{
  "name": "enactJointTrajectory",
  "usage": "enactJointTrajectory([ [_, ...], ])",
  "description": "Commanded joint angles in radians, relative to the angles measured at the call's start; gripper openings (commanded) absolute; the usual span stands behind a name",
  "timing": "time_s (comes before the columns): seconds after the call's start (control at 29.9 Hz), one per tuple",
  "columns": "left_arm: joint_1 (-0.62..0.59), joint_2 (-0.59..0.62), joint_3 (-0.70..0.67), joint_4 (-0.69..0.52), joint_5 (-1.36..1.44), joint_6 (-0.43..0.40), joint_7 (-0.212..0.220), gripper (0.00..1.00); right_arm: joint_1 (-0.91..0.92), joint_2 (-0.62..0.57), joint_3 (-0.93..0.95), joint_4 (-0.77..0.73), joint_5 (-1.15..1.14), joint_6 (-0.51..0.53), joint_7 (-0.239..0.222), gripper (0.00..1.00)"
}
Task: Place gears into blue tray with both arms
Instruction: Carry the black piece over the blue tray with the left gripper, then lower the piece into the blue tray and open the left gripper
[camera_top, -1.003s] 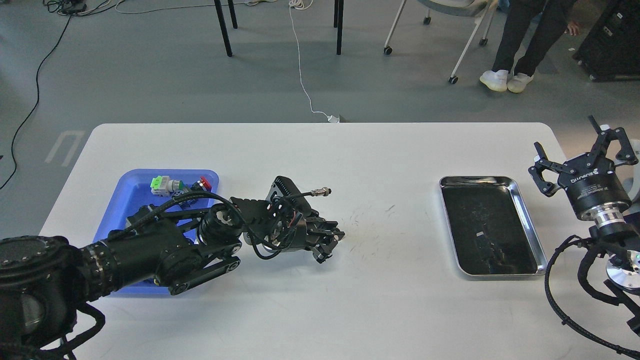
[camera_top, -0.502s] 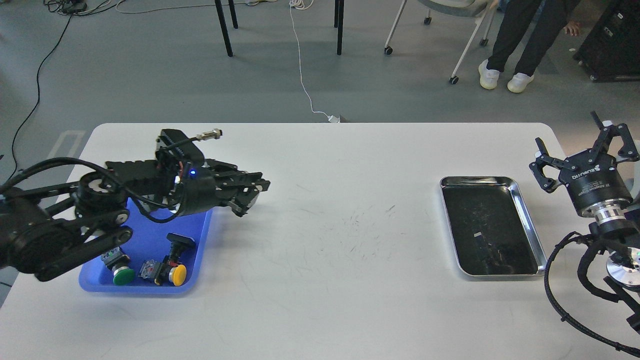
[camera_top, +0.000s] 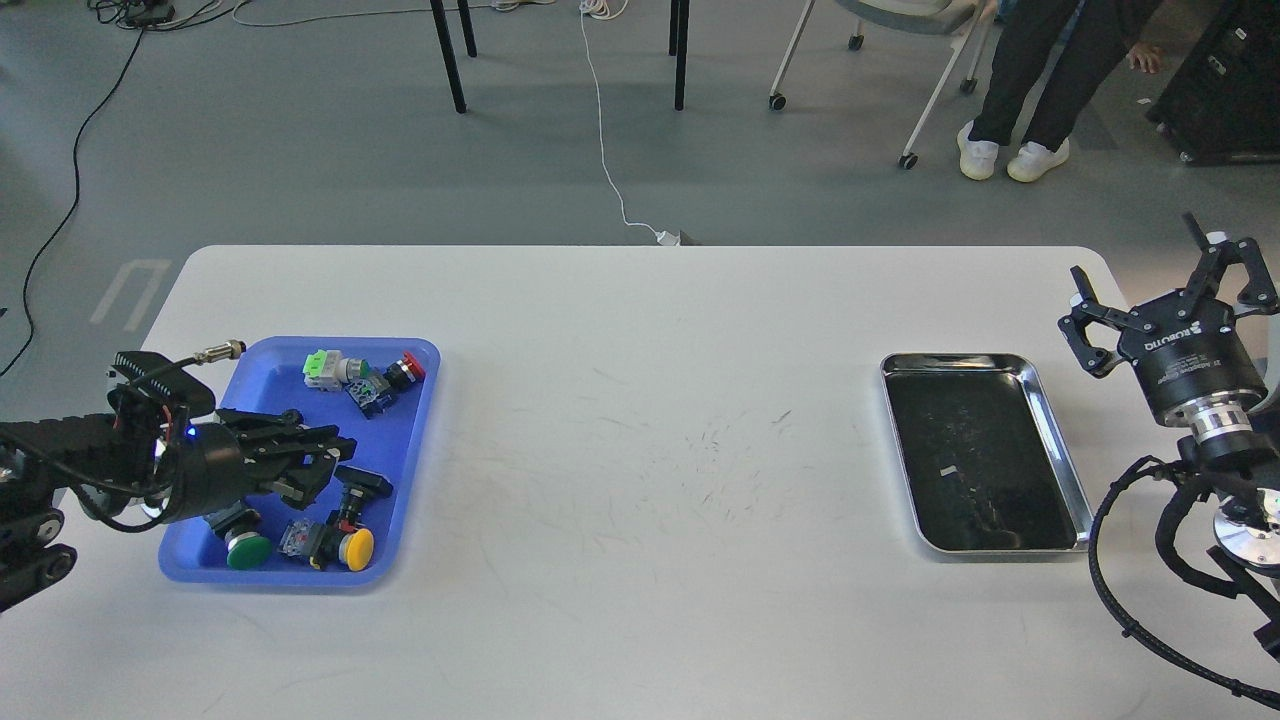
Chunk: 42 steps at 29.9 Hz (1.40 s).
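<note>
The blue tray (camera_top: 410, 452) lies at the table's left and holds several coloured push-button switches. No gears can be made out, either in the tray or on the table. My left gripper (camera_top: 334, 464) hovers low over the middle of the tray, pointing right, just above a black-capped switch (camera_top: 362, 482). Its dark fingers blur together, so I cannot say whether they hold anything. My right gripper (camera_top: 1140, 262) is raised at the far right edge of the table, beside the steel tray. Its fingers are spread wide with nothing between them.
A shiny steel tray (camera_top: 980, 358) with a dark bottom sits at the right. In the blue tray lie a green-white switch (camera_top: 325, 368), a red one (camera_top: 408, 368), a green-capped one (camera_top: 245, 548) and a yellow-capped one (camera_top: 355, 547). A chair and a person stand beyond the far edge.
My left arm swung from the table's middle back left, ending low over the blue tray. The right gripper barely moved.
</note>
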<state>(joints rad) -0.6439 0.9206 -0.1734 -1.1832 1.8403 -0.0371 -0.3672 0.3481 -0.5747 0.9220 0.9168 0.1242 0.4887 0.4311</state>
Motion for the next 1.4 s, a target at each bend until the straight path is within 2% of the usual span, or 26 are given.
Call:
enactJointTrajectory([
  [0.0,0.0,-0.035,-0.004,0.043,-0.001,0.0,0.002,0.14,0.002,-0.001,0.0,0.002,0.0,0.0,0.0,0.99],
  [0.27,0.0,-0.147,0.0,0.2,-0.001,0.002,-0.003,0.16,0.002,-0.001,-0.002,0.007,0.0,0.0,0.0,0.99],
  [1.2,0.017,-0.062,0.0,0.201,-0.058,0.002,-0.013,0.19,0.008,-0.007,-0.008,0.005,-0.006,0.0,-0.002,0.99],
  [1.3,0.018,-0.065,0.0,0.201,-0.058,0.002,-0.012,0.26,0.008,-0.007,-0.008,0.005,-0.006,0.0,-0.002,0.99],
  [1.37,0.018,-0.065,-0.001,0.201,-0.058,0.003,-0.012,0.43,0.008,-0.008,-0.008,0.005,-0.006,0.0,-0.002,0.99],
])
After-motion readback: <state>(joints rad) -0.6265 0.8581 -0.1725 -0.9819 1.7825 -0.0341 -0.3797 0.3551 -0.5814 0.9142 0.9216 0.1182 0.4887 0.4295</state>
